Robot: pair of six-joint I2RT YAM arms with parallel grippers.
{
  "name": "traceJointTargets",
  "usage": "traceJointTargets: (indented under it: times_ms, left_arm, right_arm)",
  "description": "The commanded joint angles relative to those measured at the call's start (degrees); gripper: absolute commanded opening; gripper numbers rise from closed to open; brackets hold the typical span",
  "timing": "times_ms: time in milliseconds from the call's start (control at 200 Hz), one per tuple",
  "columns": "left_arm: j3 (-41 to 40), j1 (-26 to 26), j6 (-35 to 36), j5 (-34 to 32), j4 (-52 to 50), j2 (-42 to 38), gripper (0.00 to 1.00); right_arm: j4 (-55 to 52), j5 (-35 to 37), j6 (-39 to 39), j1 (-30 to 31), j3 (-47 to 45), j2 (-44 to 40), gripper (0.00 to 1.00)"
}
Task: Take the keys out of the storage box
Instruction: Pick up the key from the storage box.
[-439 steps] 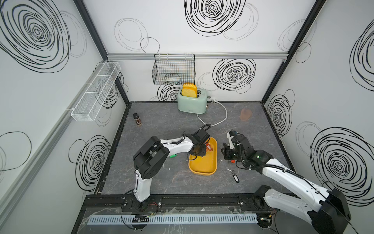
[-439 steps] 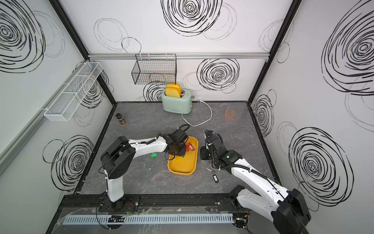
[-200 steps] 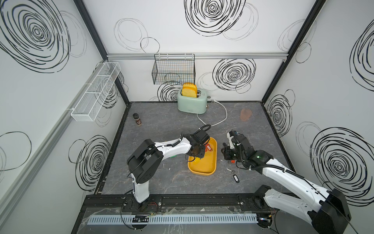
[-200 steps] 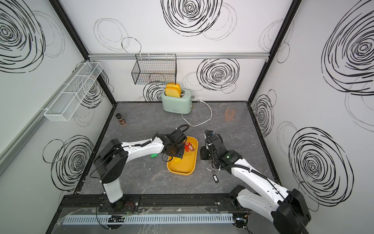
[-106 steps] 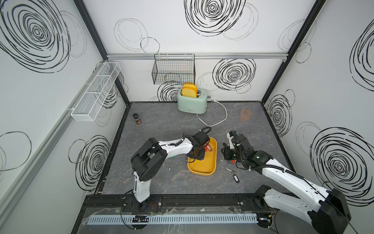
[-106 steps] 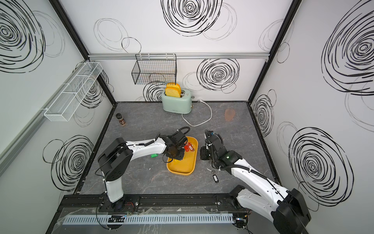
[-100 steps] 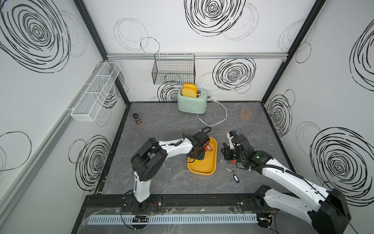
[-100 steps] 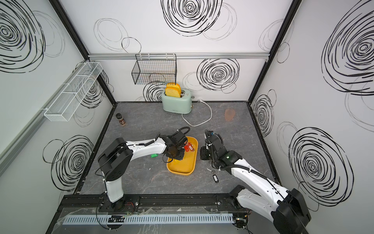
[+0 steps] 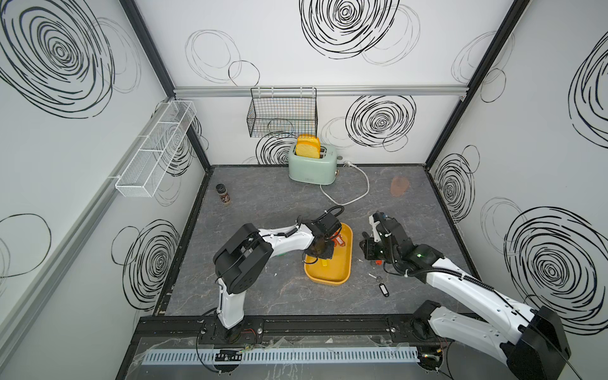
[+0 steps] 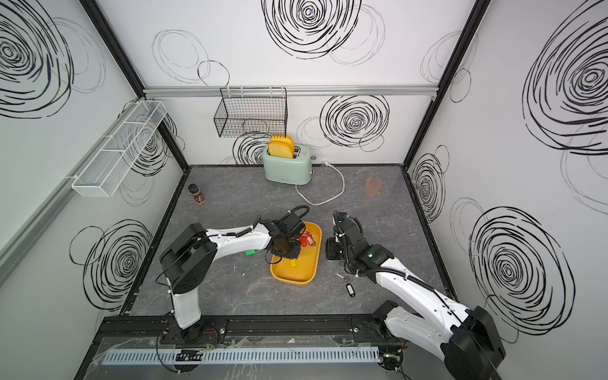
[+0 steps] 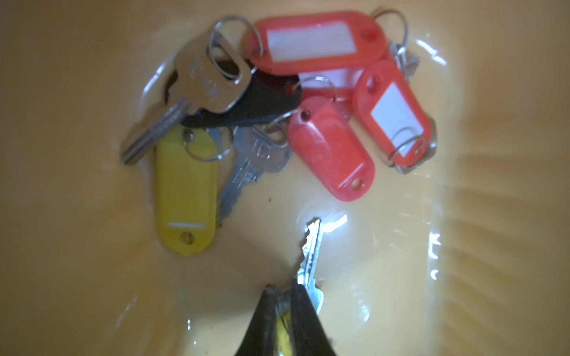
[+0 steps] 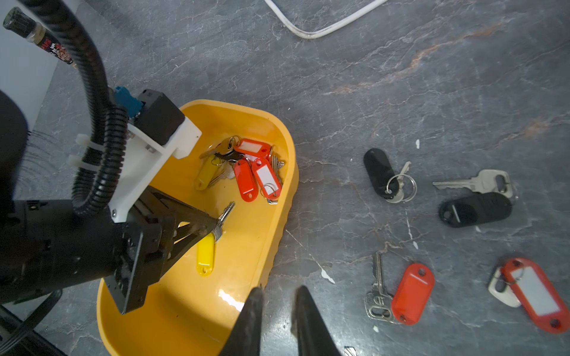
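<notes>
"Left wrist view first: what have you got?"

"I have the left gripper (image 11: 283, 291) clenched on the head of a yellow-tagged key (image 11: 311, 246). Its blade runs straight out from the fingers (image 11: 300, 311), pointing at the pile of keys (image 11: 277, 101) heaped at one end of the storage box (image 11: 77, 185). The yellow tag (image 11: 282, 336) is hanging below the fingers and mostly hidden. The picture is soft, and the lower keys in the pile are buried under red, black and yellow tags."

"Right wrist view?"

"My right gripper (image 12: 277, 292) hangs near the box's long side, fingers slightly parted with nothing between them. From here the tag dangles below the left gripper (image 12: 214, 226). Four loose keys (image 12: 410, 292) lie on the table (image 12: 401, 77) outside the box; the outermost red tag runs off the frame edge."

"Top views?"

"In both top views the box (image 9: 329, 273) (image 10: 296, 274) sits between the arms, its long axis running from the front rail toward the back wall. The left wrist covers its own fingertips, and I cannot make out the right fingertips either."
</notes>
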Motion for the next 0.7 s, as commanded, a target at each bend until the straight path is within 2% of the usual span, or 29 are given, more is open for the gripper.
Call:
traceJointTargets:
  times_ms: [0,150,170,695]
  left_arm:
    - [0.4,0.1,-0.2,-0.8,0.1,0.6,0.11]
    - [1.0,0.0,-0.1,-0.8,0.1,0.3,0.05]
    - [1.1,-0.1,-0.1,-0.9,0.0,0.1,0.00]
    - [6.3,0.2,1.9,-5.7,-5.4,-11.6,0.00]
  right_arm:
    - [-0.2,0.9,0.6,-0.2,-0.4,-1.0,0.24]
    - [-0.3,0.9,0.6,-0.2,-0.5,-1.0,0.24]
    - [-0.3,0.8,0.7,-0.2,-0.6,-1.1,0.24]
    - [0.1,0.4,0.6,-0.2,0.4,-0.8,0.24]
